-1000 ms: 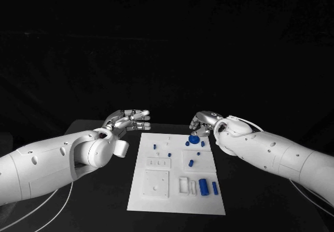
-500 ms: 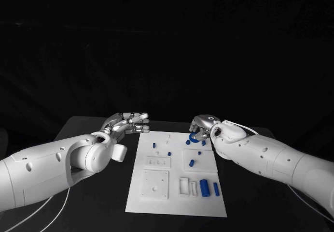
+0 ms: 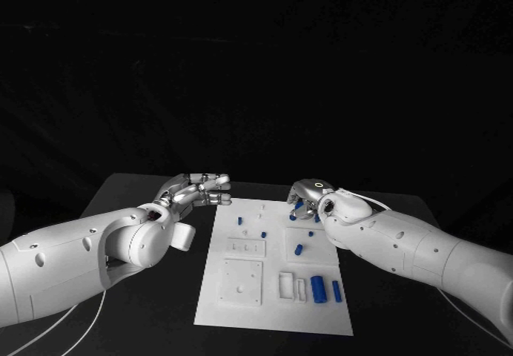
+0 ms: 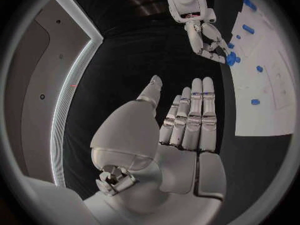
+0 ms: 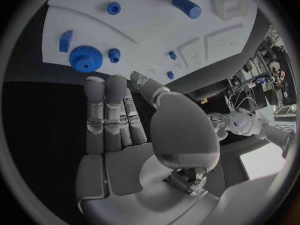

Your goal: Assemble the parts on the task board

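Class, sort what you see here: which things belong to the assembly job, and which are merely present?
Belonging to the job:
task board
blue gear
blue cylinder
smaller blue parts
right hand, by the gear, holding nothing
left hand, beside the board, holding nothing

Merely present:
black table
white cables

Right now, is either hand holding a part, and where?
No. The right hand lies open beside the blue gear without gripping it; the left hand is open off the task board.
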You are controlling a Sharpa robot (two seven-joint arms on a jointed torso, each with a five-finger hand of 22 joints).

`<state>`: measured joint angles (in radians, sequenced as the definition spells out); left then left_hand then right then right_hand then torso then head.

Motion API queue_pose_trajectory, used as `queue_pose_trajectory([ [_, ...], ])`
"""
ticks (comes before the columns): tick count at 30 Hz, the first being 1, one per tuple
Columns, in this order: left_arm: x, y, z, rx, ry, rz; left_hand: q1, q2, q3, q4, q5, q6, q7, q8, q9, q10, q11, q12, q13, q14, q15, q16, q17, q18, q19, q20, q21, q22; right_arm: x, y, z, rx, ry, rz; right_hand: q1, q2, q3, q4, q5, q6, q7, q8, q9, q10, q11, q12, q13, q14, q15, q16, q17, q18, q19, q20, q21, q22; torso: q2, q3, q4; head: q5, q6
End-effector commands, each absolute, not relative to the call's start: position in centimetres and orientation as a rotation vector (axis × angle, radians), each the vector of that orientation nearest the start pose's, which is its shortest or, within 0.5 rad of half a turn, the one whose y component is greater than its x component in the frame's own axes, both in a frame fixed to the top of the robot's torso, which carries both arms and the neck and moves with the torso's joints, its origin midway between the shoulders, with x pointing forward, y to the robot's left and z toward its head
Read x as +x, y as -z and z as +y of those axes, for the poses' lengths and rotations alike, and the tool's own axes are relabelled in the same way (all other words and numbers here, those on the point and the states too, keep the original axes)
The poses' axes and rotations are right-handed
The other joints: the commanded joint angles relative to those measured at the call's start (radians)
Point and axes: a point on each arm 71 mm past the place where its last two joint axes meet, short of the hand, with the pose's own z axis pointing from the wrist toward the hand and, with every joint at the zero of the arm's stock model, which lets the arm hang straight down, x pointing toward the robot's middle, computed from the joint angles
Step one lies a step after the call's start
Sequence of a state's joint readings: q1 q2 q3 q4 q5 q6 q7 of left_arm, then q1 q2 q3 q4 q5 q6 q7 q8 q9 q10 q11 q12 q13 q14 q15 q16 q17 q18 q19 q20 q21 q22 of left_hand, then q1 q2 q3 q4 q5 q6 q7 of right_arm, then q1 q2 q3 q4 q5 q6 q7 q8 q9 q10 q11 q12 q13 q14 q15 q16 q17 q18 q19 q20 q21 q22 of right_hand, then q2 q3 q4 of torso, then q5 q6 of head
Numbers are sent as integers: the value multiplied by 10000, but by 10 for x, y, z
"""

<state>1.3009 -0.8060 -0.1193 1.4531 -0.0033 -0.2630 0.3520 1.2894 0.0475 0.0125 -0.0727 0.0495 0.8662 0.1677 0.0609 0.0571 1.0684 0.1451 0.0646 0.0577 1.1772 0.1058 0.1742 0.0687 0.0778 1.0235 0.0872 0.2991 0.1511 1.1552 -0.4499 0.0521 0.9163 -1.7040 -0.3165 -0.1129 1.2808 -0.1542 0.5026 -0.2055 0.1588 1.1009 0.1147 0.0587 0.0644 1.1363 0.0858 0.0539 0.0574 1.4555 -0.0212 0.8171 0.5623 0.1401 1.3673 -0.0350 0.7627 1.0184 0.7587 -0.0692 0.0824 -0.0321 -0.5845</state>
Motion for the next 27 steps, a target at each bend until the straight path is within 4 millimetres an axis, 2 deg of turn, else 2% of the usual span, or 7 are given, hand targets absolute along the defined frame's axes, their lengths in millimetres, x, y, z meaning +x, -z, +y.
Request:
queue_pose_trajectory([
  [1, 509, 161, 207, -10283, 15424, 14809, -18, 60, -15, -59, 20, 45, -13, -10, 10, -74, 3, -44, 8, -45, 9, -15, -14, -1, -48, 16, 45, -14, 579, 214, -173, -2425, -3069, 15826, 57, -78, -18, -30, -97, -81, -19, 37, 11, -64, 24, 35, 11, -25, 53, 38, -39, 121, 92, 15, -120, 210, 83, -10, 14, -36, 10],
  [6, 510, 161, 207, -10279, 15410, 14813, -28, 55, -21, -55, 20, 30, -6, -10, 10, -84, 6, -43, 8, -49, 12, -16, -14, 3, -52, 19, 51, -23, 579, 217, -176, -2487, -2824, 15896, 94, -120, -107, -17, -158, -123, -3, 39, 11, -100, 35, 35, 12, -25, 62, 91, -81, 124, 178, 24, -343, 496, 153, -25, 24, -62, 36],
  [8, 511, 161, 207, -10277, 15401, 14799, -28, 55, -21, -55, 20, 30, -6, -10, 10, -84, 6, -43, 8, -49, 12, -16, -14, 3, -52, 19, 51, -23, 579, 217, -176, -2507, -2769, 15877, 115, -143, -124, -17, -158, -146, 7, 37, 9, -122, 40, 33, 11, -29, 64, 96, -111, 127, 223, 27, -491, 633, 179, -23, 20, -59, 29],
  [15, 512, 161, 207, -10275, 15361, 14708, -66, 57, -45, -28, 18, 40, -4, -8, 11, -133, 17, -43, 8, -50, 17, -16, -13, 9, -53, 26, 59, -42, 578, 219, -176, -2579, -2678, 15878, 138, -185, -102, -8, -173, -161, 10, 38, 10, -139, 46, 34, 12, -29, 77, 163, -134, 124, 373, 40, -760, 1077, 228, -55, 24, -70, 3],
  [18, 513, 161, 208, -10277, 15344, 14685, -66, 57, -45, -28, 18, 40, -4, -8, 11, -133, 17, -43, 8, -50, 17, -16, -13, 9, -53, 26, 59, -42, 578, 221, -176, -2594, -2623, 15885, 139, -186, -101, -8, -179, -159, 8, 37, 10, -137, 45, 34, 12, -32, 76, 171, -136, 125, 386, 39, -770, 1110, 252, -60, 42, -53, 11],
  [22, 513, 161, 208, -10286, 15341, 14642, -63, 67, -44, -29, 19, 38, -1, -9, 10, -144, 20, -44, 8, -50, 19, -16, -13, 13, -49, 28, 65, -50, 577, 222, -175, -2656, -2517, 15869, 130, -208, 212, -51, -282, -144, 15, 36, 11, -119, 45, 33, 11, -41, 75, 243, -182, 135, 513, 38, -1074, 1536, 261, -60, 23, -9, 21],
  [27, 514, 161, 208, -10288, 15346, 14621, -63, 67, -44, -29, 19, 38, -1, -9, 10, -144, 20, -44, 8, -50, 19, -16, -13, 13, -49, 28, 65, -50, 577, 224, -175, -2695, -2406, 15910, 113, -243, 424, -43, -312, -133, 12, 38, 11, -112, 45, 33, 10, -46, 80, 268, -195, 144, 553, 42, -1182, 1697, 279, -83, 13, -22, 51],
])
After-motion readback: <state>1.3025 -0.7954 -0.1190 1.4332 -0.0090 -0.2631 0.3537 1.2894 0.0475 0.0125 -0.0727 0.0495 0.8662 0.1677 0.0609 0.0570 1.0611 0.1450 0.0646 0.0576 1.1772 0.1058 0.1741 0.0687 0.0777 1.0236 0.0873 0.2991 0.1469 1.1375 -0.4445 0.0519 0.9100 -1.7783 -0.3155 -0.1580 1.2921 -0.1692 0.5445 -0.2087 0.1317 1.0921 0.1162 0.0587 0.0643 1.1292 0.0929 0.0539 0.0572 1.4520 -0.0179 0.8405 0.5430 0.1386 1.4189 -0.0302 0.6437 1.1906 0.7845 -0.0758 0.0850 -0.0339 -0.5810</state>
